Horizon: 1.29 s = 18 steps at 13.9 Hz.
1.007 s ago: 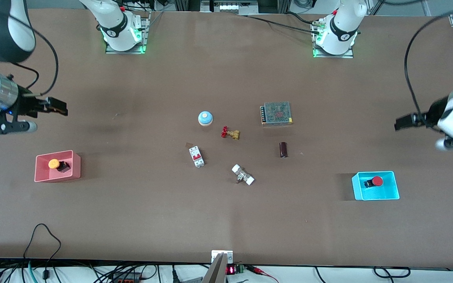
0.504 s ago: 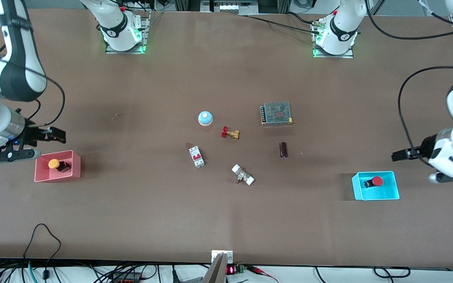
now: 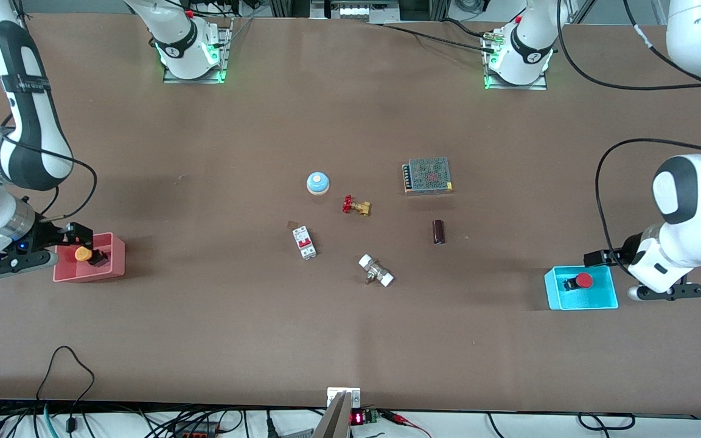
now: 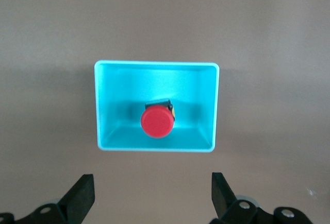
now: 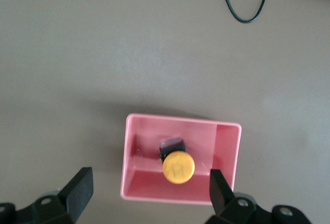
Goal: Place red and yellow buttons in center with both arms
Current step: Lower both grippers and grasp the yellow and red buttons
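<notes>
My right fingers (image 3: 76,233) hang spread wide over the pink bin (image 3: 116,258), grasping nothing; in my right wrist view the left fingertip (image 5: 80,185) is beside the bin (image 5: 229,147) and the right one overlaps its lower right part, with the yellow button (image 5: 178,167) between them. That button (image 3: 83,253) sits inside the bin, at about nine o'clock from the blue button (image 3: 317,182) and valve (image 3: 356,206) clustered mid-surface.

My left fingers (image 3: 597,258) are released too, spread over the cyan bin (image 3: 609,301) at its rim toward the left arm's end. The red button (image 3: 583,280) lies in that bin, at roughly three o'clock from the cluster. In my left wrist view the red cap (image 4: 157,122) shows inside the bin (image 4: 154,67), my fingertips (image 4: 82,195) well apart outside it.
</notes>
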Each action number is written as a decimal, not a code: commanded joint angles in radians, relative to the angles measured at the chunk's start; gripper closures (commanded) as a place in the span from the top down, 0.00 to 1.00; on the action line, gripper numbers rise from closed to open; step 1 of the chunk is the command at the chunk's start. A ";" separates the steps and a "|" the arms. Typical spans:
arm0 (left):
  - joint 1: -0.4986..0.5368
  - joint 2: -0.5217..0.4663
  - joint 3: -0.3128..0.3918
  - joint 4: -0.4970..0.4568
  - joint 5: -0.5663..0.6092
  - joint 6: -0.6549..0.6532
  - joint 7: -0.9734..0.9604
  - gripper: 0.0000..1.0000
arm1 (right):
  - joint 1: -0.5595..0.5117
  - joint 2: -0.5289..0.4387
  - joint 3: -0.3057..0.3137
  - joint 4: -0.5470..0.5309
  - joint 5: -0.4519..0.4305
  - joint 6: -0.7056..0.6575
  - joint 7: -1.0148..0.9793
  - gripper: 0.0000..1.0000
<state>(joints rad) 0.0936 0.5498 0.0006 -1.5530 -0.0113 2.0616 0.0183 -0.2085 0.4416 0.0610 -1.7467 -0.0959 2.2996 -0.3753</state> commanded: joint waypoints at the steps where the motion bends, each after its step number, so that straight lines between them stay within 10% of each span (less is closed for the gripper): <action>1: -0.002 0.044 -0.001 0.011 0.010 0.076 0.023 1.00 | -0.022 0.032 0.010 0.003 -0.046 0.067 -0.025 1.00; 18: -0.003 0.173 0.001 0.013 0.014 0.184 0.081 1.00 | -0.069 0.111 0.010 -0.042 -0.062 0.132 -0.011 1.00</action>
<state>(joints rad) 0.0928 0.7102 0.0004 -1.5528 -0.0112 2.2413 0.0833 -0.2677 0.5566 0.0603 -1.7743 -0.1591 2.4195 -0.3904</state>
